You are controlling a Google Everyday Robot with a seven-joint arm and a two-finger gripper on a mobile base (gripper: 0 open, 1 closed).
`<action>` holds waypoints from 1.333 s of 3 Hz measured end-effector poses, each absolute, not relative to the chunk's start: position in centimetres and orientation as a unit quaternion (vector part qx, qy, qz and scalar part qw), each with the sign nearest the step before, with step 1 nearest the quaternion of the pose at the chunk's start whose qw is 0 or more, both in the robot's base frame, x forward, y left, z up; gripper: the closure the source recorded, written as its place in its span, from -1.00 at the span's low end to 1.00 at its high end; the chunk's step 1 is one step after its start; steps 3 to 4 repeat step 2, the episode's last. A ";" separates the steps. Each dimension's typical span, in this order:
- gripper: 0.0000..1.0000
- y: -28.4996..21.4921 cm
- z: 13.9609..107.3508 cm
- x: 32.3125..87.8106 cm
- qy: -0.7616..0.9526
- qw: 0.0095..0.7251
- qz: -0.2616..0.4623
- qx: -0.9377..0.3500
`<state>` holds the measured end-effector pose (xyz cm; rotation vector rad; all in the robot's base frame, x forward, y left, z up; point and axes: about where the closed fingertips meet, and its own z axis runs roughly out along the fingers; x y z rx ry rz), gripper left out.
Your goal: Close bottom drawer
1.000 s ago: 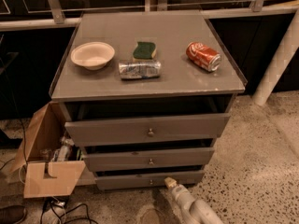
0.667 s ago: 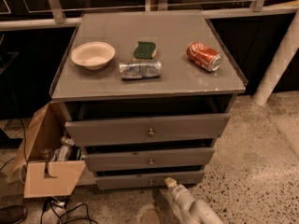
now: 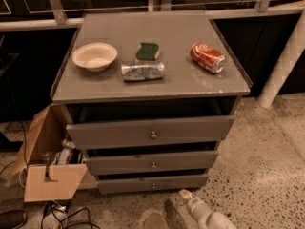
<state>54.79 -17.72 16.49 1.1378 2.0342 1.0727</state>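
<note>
The bottom drawer (image 3: 152,182) is the lowest and slimmest grey front of the grey cabinet (image 3: 152,87), with a small round knob (image 3: 153,185). A dark gap shows above its front panel, and the panel sits close to the cabinet body. Its inside is hidden. My gripper (image 3: 185,194) is low on the floor just in front of the drawer's right half. It is a little below and apart from the front panel, and the white arm (image 3: 207,216) leads off to the bottom right.
The top drawer (image 3: 150,132) and middle drawer (image 3: 152,162) stick out slightly. A bowl (image 3: 94,56), sponge (image 3: 147,51), crushed silver can (image 3: 143,70) and red soda can (image 3: 208,57) lie on top. An open cardboard box (image 3: 50,168) and cables stand at the left, and a white post (image 3: 283,63) at the right.
My gripper has drawn back a little from the bottom drawer's front, toward the lower right. The drawers and the things on top have not visibly moved.
</note>
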 end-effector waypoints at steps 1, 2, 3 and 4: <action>1.00 -22.0 17.6 48.6 0.759 0.275 0.372 0.458; 0.62 -22.1 17.9 47.5 0.758 0.274 0.373 0.460; 0.62 -22.1 17.9 47.5 0.758 0.274 0.373 0.460; 0.62 -22.1 17.9 47.5 0.758 0.274 0.373 0.460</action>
